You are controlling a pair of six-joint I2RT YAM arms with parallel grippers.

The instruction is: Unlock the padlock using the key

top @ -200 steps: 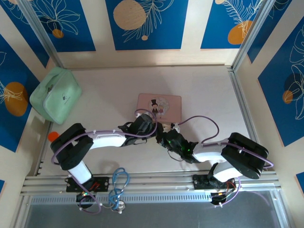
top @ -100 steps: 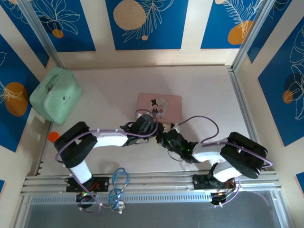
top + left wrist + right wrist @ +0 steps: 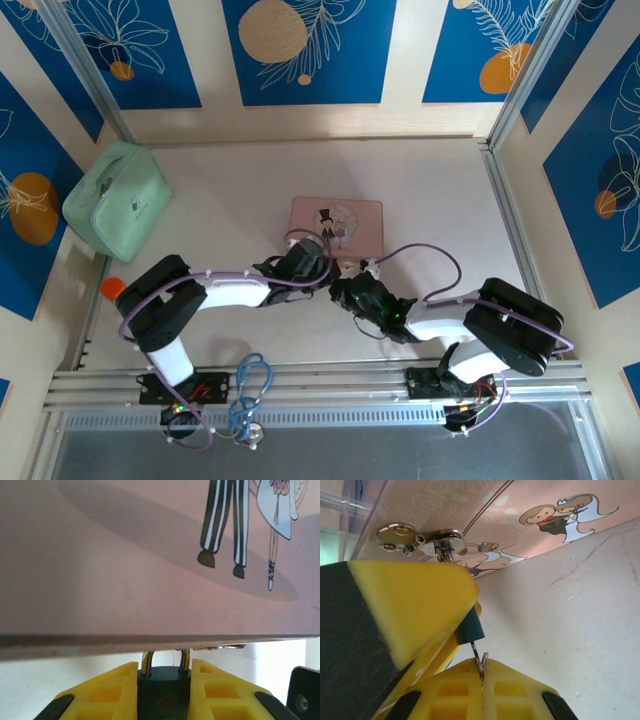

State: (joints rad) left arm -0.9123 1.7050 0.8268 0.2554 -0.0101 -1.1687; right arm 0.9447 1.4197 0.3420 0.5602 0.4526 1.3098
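Nearest the rail, a loop of blue cable (image 3: 251, 385) lay beside the left arm's base. An orange cap (image 3: 112, 287) sat at the table's (image 3: 440, 190) left edge.

Both arms were bent inward, with their tips close together at mid-table, just short of the tin (image 3: 336, 222). The left gripper (image 3: 164, 677) pinched the padlock (image 3: 164, 697) by its blue body, one yellow finger (image 3: 107, 690) on each side. The shackle (image 3: 147, 661) pointed towards the tin, and its top was hidden behind the tin's near edge.

The right gripper (image 3: 483, 672) was pressed together on a thin silvery blade, recorded as the key (image 3: 479, 657). The blade's tip was at the lower corner of the padlock's body. Whether it sat in the keyhole could not be told.

Just beyond, a silvery ring (image 3: 448, 539) and a flat holed metal tab (image 3: 396, 534) lay against the tin's edge. The tin was pink and lay flat, with a cartoon couple on its lid.

A pale green case (image 3: 116, 200) rested in the far left corner, well apart from the rest.
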